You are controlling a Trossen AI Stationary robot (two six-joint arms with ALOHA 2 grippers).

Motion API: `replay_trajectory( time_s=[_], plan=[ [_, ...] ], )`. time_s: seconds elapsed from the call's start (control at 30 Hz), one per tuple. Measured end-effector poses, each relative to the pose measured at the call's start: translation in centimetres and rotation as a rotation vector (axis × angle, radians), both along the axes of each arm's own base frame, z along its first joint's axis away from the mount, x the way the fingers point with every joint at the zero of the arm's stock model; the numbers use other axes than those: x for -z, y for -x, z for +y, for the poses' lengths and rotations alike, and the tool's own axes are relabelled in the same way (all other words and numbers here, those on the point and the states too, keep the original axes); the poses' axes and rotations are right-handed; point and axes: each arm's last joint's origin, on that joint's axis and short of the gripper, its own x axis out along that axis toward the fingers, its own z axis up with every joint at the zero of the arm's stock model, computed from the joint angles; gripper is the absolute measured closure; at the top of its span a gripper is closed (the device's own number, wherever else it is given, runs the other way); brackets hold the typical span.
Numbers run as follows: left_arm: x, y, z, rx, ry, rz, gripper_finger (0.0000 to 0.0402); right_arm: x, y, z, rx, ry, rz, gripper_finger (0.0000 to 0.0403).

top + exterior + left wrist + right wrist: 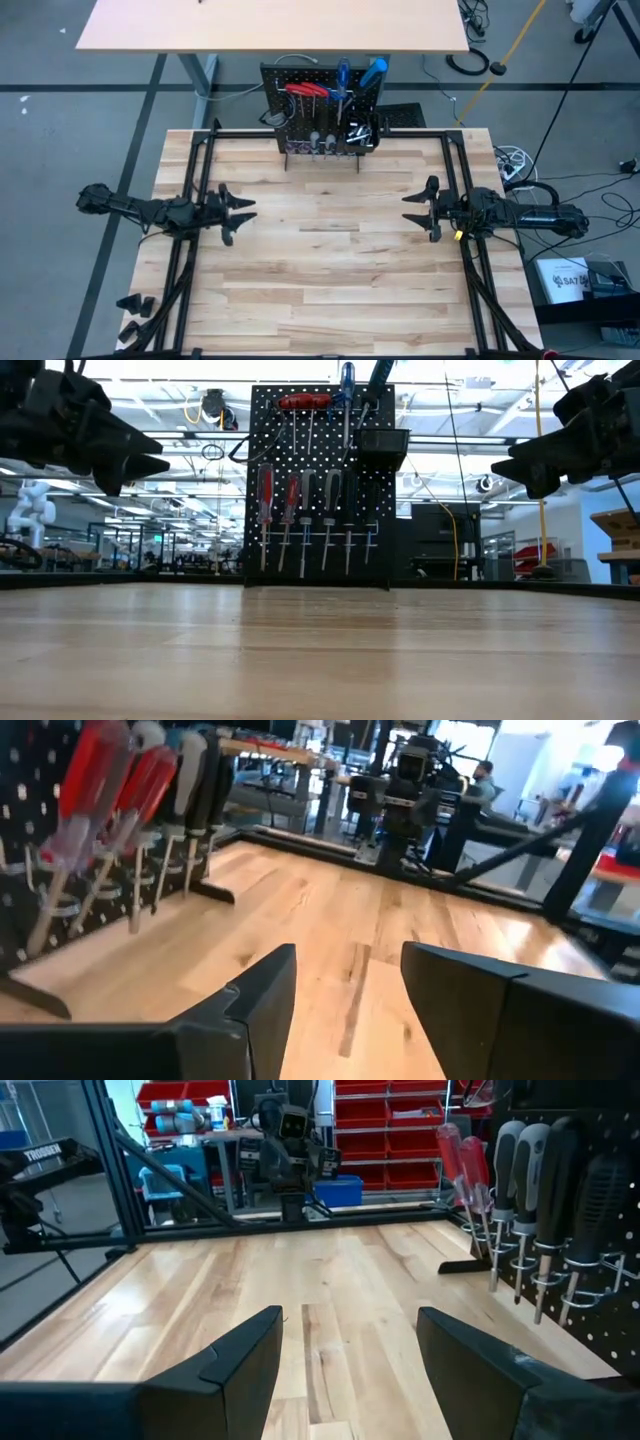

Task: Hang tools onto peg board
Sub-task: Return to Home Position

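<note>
As tools (266, 490) line peg board (262, 435), TROSSEN lettering (40, 1152)

The wooden table (320, 285) carries the peg board (278, 118) (upright) at its far edge

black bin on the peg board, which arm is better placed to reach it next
Right, likely. The bin hangs on the peg board's right side, nearer the right gripper than the left gripper. Both have open, empty fingers.
</note>
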Motion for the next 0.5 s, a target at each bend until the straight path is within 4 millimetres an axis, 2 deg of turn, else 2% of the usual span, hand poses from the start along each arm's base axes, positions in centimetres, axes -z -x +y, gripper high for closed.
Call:
replay_trajectory(
  time_s=[0.23,0.5],
  plan=[
    [0.0,0.0,0.0,0.009,-0.15,0.026,0.0212,0.0,0.0,0.0,-0.001,-0.006,0.0,0.0177],
    [0.01,0.0,0.0,0.009,-0.15,0.026,0.0212,0.0,0.0,0.0,-0.001,-0.007,0.0,0.0177]
  ],
)
